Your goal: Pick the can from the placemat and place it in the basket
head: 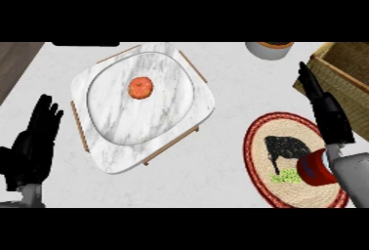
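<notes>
Can [314,168], red, sits on the round placemat [268,128] near the bench's front right corner. Right hand [326,110] beside it, fingers straight, apparently not gripping; closing off-centre could tip it short of the basket [344,68].

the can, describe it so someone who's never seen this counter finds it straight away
Find the round woven placemat with a red rim, at the counter's right. The can lies at its right edge, against the right forearm. It alone is dark red with a blue rim; the tomato is orange.
</notes>
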### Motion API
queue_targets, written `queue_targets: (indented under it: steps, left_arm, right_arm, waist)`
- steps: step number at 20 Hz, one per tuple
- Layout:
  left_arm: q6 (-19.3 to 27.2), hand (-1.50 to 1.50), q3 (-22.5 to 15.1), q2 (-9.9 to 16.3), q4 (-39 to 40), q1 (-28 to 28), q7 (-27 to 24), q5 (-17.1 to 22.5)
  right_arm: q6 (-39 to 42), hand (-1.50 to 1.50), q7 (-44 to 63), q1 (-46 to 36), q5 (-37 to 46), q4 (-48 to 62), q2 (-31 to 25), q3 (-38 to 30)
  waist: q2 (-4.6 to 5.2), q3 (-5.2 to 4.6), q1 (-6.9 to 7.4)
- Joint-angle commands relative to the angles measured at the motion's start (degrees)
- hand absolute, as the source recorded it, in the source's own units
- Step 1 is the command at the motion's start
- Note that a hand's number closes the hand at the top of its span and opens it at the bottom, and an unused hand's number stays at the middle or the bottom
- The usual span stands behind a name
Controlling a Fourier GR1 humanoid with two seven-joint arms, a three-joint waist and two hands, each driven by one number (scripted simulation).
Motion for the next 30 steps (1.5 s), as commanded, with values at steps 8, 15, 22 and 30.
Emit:
queue_targets:
  steps: [8, 15, 22, 30]
  left_arm:
    - [-6.9, 0.0, -2.0, 3.5, 5.5, -2.7, 3.2, 0.4]
    - [-13.0, 0.0, 0.7, 4.8, 15.0, -10.6, 3.7, 0.8]
    - [-13.3, 0.0, 0.7, 3.5, 15.8, -9.6, 2.7, 0.4]
    - [-14.2, 0.0, 1.1, 4.3, 15.5, -9.9, 2.6, 0.0]
  right_arm:
    - [34.0, 1.5, -23.1, -2.7, -13.0, -6.8, -9.3, -4.6]
    - [18.5, -1.5, -26.1, 11.0, -0.3, -24.2, -2.7, -1.8]
    - [23.7, -1.5, 6.3, 4.1, -5.7, -35.2, -15.6, -6.7]
    - [31.0, -1.5, 23.6, -1.2, -0.7, -31.7, -36.4, -17.3]
  waist:
    - [3.94, 0.6, -2.24]
    - [2.95, 0.28, -1.6]
    - [2.89, 0.02, -1.34]
    - [2.95, 0.02, -0.93]
